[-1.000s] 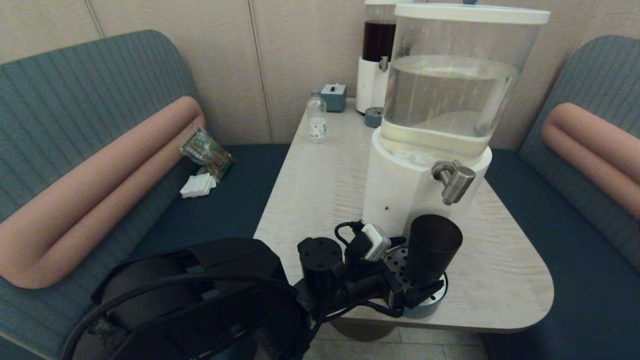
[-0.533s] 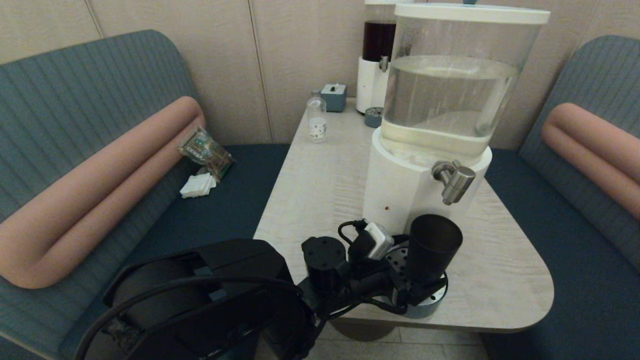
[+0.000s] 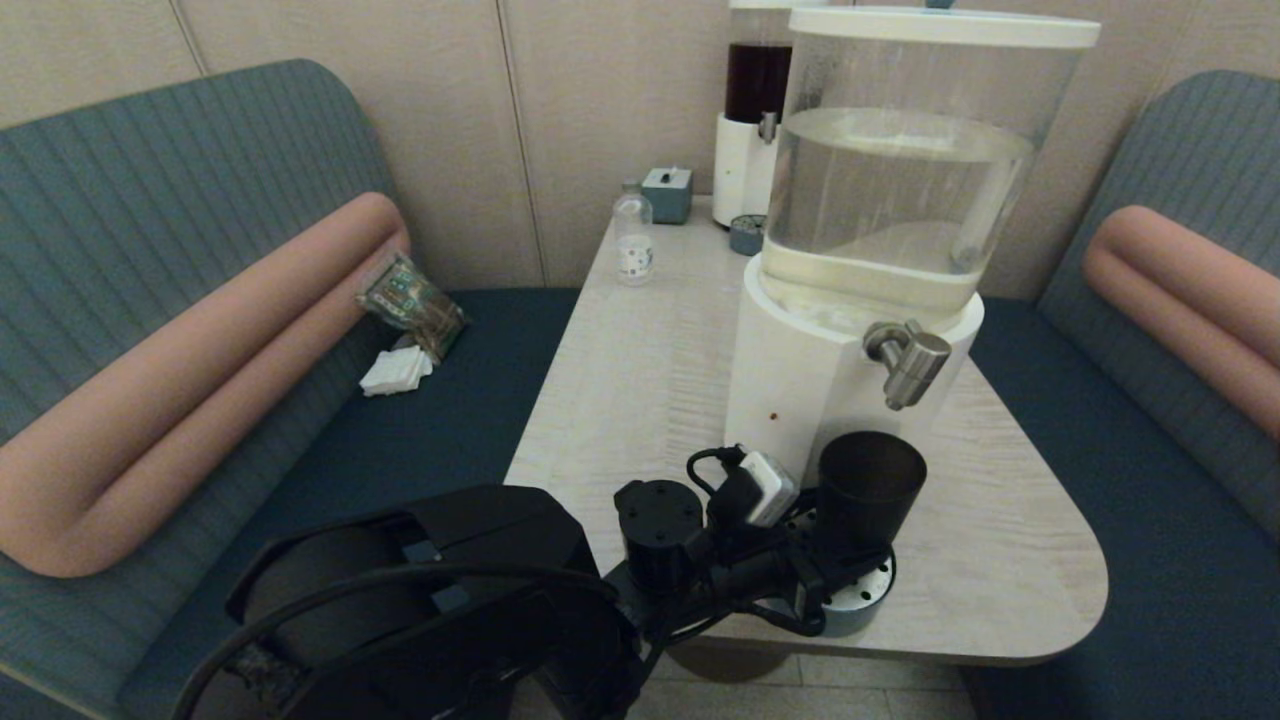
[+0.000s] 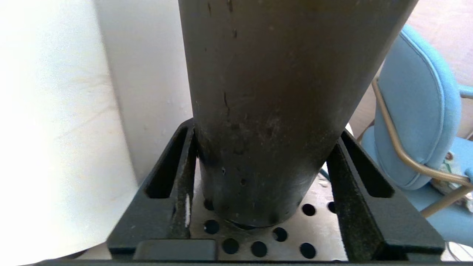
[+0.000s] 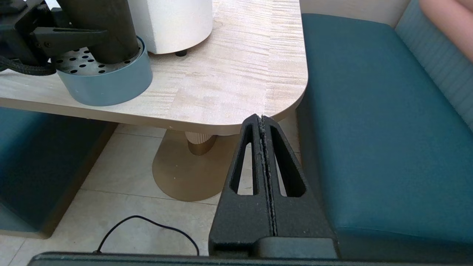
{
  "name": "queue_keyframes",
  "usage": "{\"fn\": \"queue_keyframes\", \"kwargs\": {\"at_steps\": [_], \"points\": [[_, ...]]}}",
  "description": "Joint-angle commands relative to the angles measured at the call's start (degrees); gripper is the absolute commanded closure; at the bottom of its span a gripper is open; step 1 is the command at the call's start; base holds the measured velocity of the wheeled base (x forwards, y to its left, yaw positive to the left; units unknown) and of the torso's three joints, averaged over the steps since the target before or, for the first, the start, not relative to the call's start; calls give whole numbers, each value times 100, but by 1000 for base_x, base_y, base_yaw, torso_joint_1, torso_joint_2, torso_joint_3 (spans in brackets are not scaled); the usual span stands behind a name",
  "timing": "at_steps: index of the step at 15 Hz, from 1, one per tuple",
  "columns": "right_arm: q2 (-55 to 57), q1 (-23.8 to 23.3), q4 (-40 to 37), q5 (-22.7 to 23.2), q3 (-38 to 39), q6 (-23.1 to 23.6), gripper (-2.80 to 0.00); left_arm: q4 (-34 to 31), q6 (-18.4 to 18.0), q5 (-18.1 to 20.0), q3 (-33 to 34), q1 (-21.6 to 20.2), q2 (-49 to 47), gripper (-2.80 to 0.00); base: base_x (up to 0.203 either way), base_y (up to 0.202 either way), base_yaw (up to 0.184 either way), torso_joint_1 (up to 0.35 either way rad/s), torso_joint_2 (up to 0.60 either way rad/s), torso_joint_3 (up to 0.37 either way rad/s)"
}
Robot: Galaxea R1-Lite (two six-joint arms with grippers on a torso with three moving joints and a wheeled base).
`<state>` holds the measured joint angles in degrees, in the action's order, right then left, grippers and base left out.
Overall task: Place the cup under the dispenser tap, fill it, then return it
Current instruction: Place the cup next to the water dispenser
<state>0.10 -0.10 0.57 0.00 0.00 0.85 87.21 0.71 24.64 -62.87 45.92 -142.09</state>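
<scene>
The dark tapered cup (image 3: 870, 490) stands upright on a round blue drip tray (image 3: 868, 603) with a perforated top, at the table's near edge. It sits just below and slightly in front of the brushed-silver dispenser tap (image 3: 908, 362) of the big clear-tank dispenser (image 3: 900, 180). My left gripper (image 3: 842, 562) reaches in from the left and is shut on the cup low on its body. In the left wrist view its fingers (image 4: 184, 166) press both sides of the cup (image 4: 273, 111), whose base is at the tray's holes (image 4: 325, 229). My right gripper (image 5: 261, 119) hangs shut and empty beside the table's near right corner.
At the table's far end stand a small clear bottle (image 3: 633, 240), a blue box (image 3: 667, 193), a slim dark-liquid dispenser (image 3: 752, 110) and its small tray (image 3: 746, 234). Teal benches flank the table; a snack bag (image 3: 410, 300) and napkins (image 3: 395, 370) lie on the left one.
My left arm has pushed a little forward and to the right, and the cup it holds still stands on the drip tray. The right arm has not moved.
</scene>
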Motion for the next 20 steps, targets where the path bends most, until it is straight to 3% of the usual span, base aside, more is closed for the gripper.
{"fn": "queue_keyframes", "kwargs": {"at_steps": [1,9,14,17,20], "points": [[8,1,4,0,9,3,0,45,0,14,12,30,15,0,0,0,0,0,0,0],[8,1,4,0,9,3,0,45,0,-113,491,90,502,0,0,0,0,0,0,0],[8,1,4,0,9,3,0,45,7,-266,1777,-14,1472,0,0,0,0,0,0,0],[8,1,4,0,9,3,0,45,8,-328,2328,-351,2013,0,0,0,0,0,0,0],[8,1,4,0,9,3,0,45,26,-348,2601,-1094,2419,0,0,0,0,0,0,0]]}}
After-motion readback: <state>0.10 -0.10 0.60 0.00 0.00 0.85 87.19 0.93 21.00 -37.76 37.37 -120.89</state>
